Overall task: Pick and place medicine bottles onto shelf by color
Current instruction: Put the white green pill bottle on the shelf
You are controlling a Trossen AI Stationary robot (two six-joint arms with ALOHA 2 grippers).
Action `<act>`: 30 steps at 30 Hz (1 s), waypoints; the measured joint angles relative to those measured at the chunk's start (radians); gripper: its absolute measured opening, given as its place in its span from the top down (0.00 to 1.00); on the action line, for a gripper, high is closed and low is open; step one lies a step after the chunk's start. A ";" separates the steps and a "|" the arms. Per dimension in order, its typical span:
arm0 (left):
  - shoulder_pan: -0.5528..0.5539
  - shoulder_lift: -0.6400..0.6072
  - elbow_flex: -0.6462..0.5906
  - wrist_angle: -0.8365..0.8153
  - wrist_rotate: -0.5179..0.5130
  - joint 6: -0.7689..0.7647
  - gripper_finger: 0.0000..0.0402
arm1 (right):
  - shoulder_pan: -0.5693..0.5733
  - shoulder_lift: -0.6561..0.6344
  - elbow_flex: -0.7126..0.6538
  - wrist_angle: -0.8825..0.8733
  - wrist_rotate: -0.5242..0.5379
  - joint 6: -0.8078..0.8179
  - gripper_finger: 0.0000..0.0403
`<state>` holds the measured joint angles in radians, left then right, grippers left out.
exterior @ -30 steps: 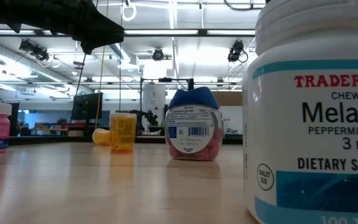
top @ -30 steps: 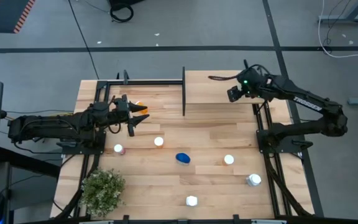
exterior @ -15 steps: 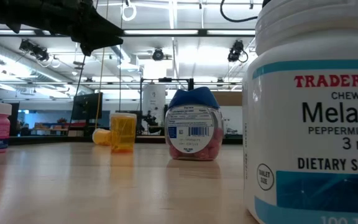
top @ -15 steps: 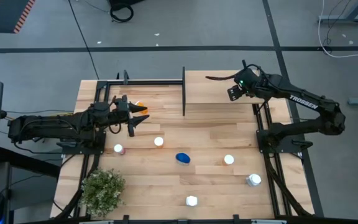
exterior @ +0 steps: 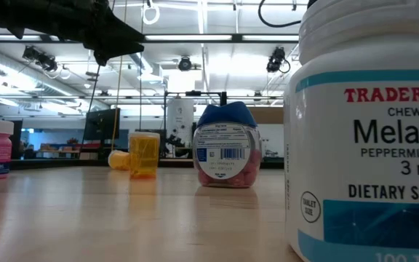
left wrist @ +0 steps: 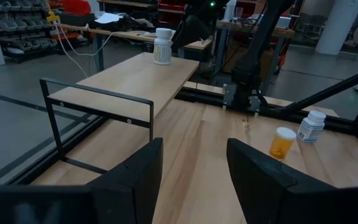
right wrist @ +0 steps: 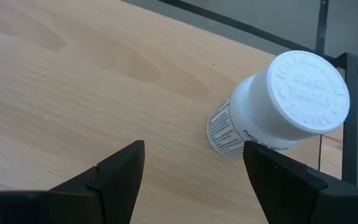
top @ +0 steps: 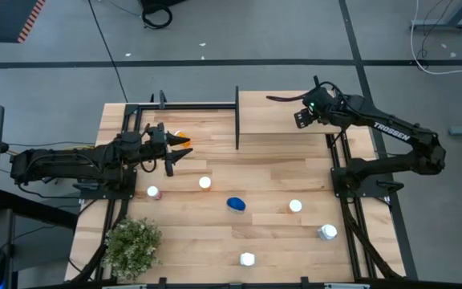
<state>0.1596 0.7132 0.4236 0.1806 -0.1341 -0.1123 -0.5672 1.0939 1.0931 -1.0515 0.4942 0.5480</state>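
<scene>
The shelf (top: 271, 116) is a light-wood panel on a black frame at the table's far side. A white bottle (right wrist: 278, 106) stands on its base on the shelf, near the black frame edge. My right gripper (right wrist: 194, 177) hovers open above the shelf, just short of that bottle and touching nothing. My left gripper (top: 171, 156) is open at the left, level, with nothing between its fingers (left wrist: 135, 180). An orange bottle (top: 181, 138) lies just beyond it. A blue bottle (top: 236, 204), a pinkish one (top: 153, 193) and several white-capped ones stand on the table.
A green potted plant (top: 133, 245) sits at the near left corner. The shelf's black frame (left wrist: 98, 99) rises on its left side. In the low view a large white bottle (exterior: 369, 131) stands close to the camera at the table's near edge.
My right gripper's wrist has turned a little above the shelf while staying in place. The bottles and my left gripper have kept still.
</scene>
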 joint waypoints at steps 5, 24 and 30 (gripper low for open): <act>0.000 0.000 0.000 0.000 0.000 -0.004 0.54 | 0.000 0.000 0.000 0.003 0.037 -0.009 0.30; 0.000 0.000 0.000 -0.008 0.000 -0.007 0.53 | 0.022 0.000 0.000 0.003 0.027 0.042 0.30; 0.000 0.000 0.000 -0.008 0.000 -0.008 0.54 | 0.047 0.000 -0.042 0.011 0.045 0.090 0.30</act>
<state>0.1593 0.7132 0.4236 0.1722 -0.1341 -0.1200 -0.5206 1.0939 1.0511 -1.0404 0.5390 0.6381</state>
